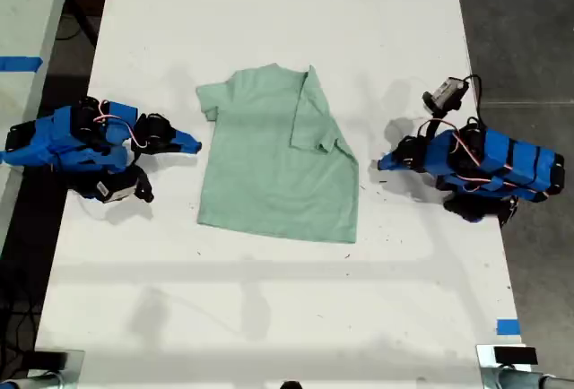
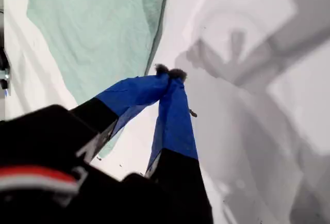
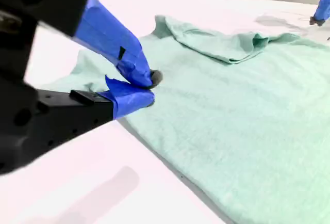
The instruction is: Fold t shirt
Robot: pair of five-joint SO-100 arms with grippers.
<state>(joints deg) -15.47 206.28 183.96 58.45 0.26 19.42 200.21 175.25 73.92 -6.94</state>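
The thin, limp t shirt (image 1: 269,174) is best pinched at its 9 o'clock edge in the exterior view. The first tool (image 1: 381,164) and the second tool (image 1: 194,146) are both closed together and empty.

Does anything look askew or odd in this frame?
Only the t shirt is uneven: the sleeve side on the exterior view's right is folded inward, the other sleeve lies flat. My first gripper and my second gripper are both shut, holding nothing.
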